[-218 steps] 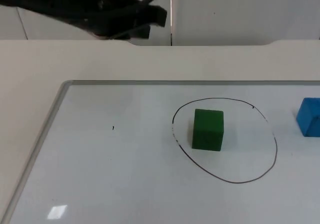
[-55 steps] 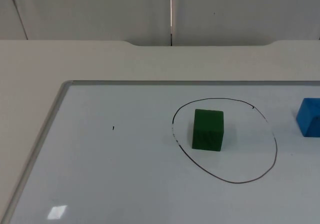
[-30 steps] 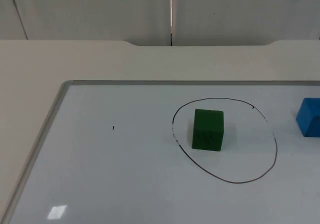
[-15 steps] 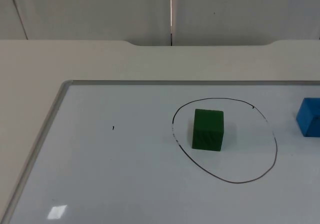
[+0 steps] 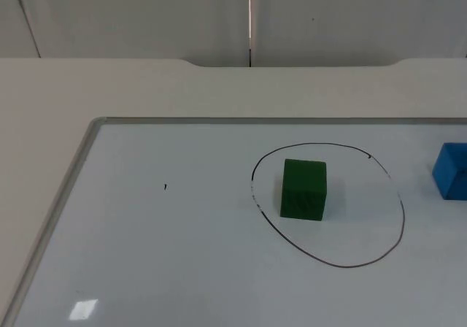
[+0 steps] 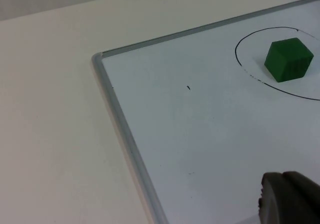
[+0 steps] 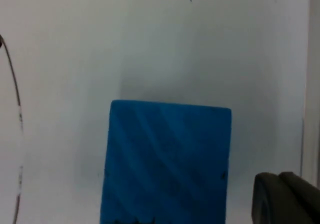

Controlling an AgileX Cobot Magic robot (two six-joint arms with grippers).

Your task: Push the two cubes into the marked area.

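Green cube (image 5: 303, 189) sits inside the marked circle (image 5: 400, 217); blue cube (image 7: 165, 161) outside, close under right gripper (image 7: 285, 198), fingers shut. Push blue squarely circleward, low contact. Left gripper (image 6: 290, 199) waits.
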